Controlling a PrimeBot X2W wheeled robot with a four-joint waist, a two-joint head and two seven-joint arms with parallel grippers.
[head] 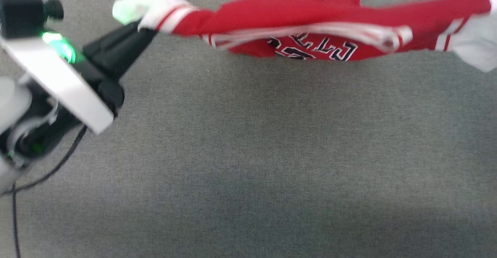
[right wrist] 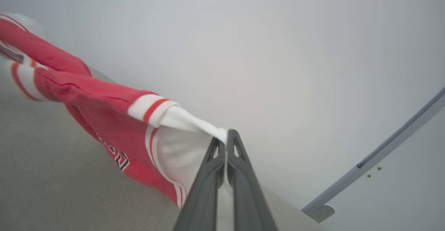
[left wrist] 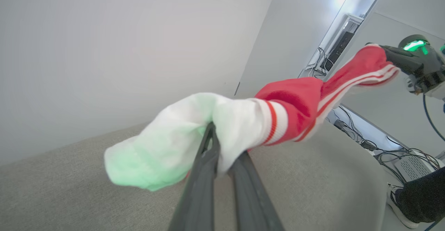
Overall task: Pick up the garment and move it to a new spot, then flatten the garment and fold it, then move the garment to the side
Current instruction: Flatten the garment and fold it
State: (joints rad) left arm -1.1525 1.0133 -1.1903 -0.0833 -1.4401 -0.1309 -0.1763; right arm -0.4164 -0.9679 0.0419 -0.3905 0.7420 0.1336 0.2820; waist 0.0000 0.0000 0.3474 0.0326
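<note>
1. The shirt [head: 310, 21] is hanging in the air across the twelve o'clock part of the head view. It is stretched out like a washing line above the grey cloth surface [head: 248, 153], and as far as I can tell it is not resting on it.
2. Its long axis is running sleeve to sleeve, from about ten o'clock to two o'clock. One white sleeve is pointing out toward ten and the other toward two. The red body is sagging between them, bunched rather than flat, and the chest lettering is reading upside down from the head.
3. The left gripper [head: 143, 27] is coming in from eight o'clock. Its fingers are clamped tight on the white sleeve at the ten o'clock end.
4. The right gripper [right wrist: 222, 137] is pinching the other white sleeve. Its two dark fingers are pressed together with only cloth between them.
5. On progress, I'm judging the pick-up as done and this as the carry to a new spot. The shirt is not yet laid down.
6. Still ahead are setting it down, flattening, folding and moving it to the side. That is most of the job.
7. Further out, a shoe [left wrist: 399, 203] and a dark trouser leg are showing at five o'clock in the left wrist view. Cables [left wrist: 382, 147] are lying on the floor beyond the surface edge.
</note>
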